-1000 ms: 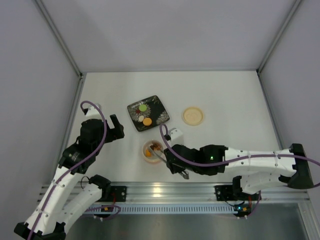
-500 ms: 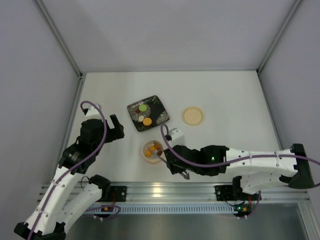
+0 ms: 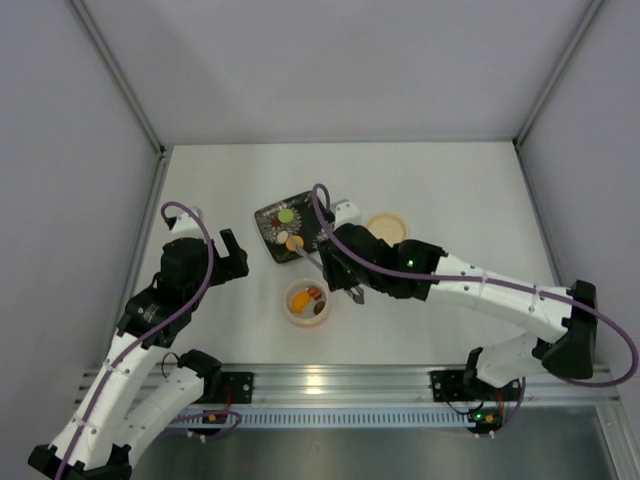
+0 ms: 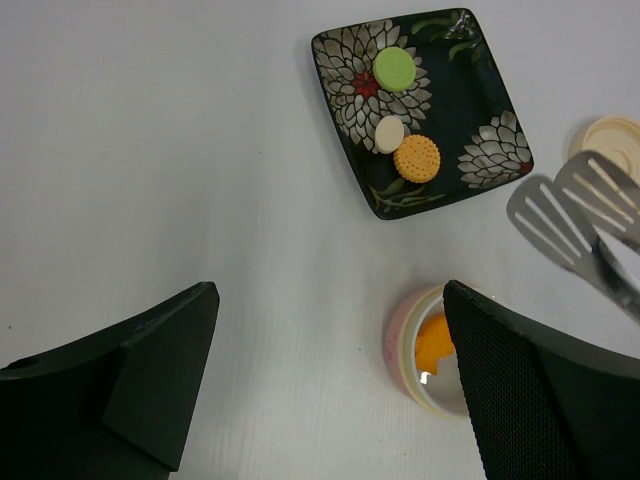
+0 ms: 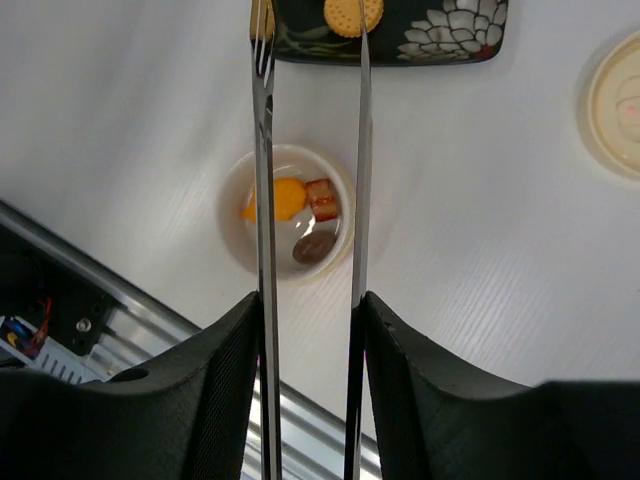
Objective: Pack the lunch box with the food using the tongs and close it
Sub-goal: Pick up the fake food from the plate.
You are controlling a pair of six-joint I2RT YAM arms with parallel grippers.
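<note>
Right wrist view puts the box [image 5: 232, 238] at centre, some food [image 5: 285, 197] inside. Your tongs [image 5: 263, 200] stand spread and empty in the right gripper [image 5: 308, 305], tips over the plate [image 5: 430, 30] at the top edge, likely lined up for the orange biscuit [image 5: 352, 12].

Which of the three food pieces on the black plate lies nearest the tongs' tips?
The orange dotted biscuit, at the black plate's corner nearest the tongs. The white piece and the green piece sit farther back.

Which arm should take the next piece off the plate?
Right: the right gripper holds the tongs, tips by the orange biscuit on the plate. The left gripper is open and empty.
</note>
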